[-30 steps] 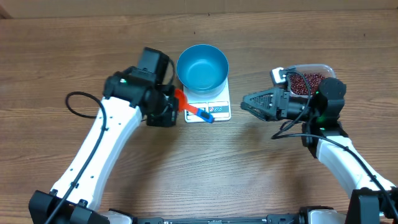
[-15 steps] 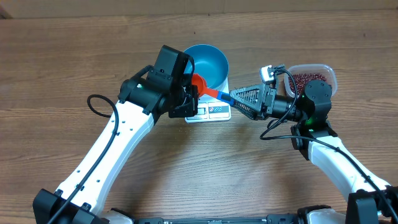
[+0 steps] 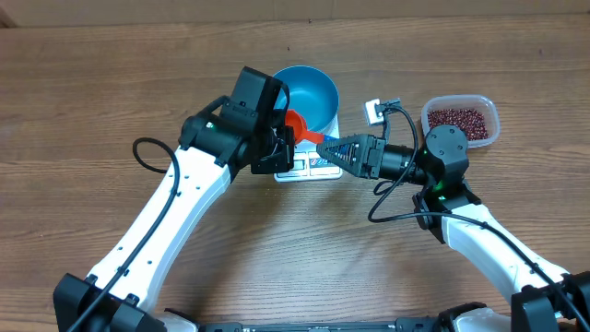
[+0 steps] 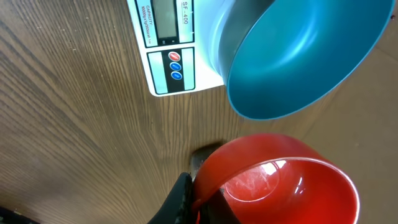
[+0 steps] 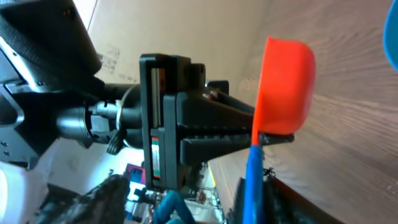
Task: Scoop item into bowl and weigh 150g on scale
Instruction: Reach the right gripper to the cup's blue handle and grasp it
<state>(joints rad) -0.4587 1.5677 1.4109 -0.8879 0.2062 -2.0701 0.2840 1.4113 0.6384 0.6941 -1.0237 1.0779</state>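
Surface (overhead): wood table (image 3: 111,74); white scale (image 3: 309,166) at centre, empty blue bowl (image 3: 309,92) on its far half.
Beans (overhead): beans (image 3: 458,118) heaped in clear tub (image 3: 493,115), well right of scale.
Scoop (overhead): red scoop (image 3: 297,123) over scale at bowl's near rim, blue handle (image 3: 324,140) pointing to right gripper (image 3: 339,148).
Left wrist: left gripper (image 4: 198,186) pinching empty scoop's cup, just off scale's front.
Right wrist: handle between the fingers; whether clamped, cannot tell.
Handling: beans probably light, loose, prone to rolling; scoop looks stiff, so hold by handle, level.

Bright, even light; soft shadows; faint sheen inside the bowl (image 4: 298,56).
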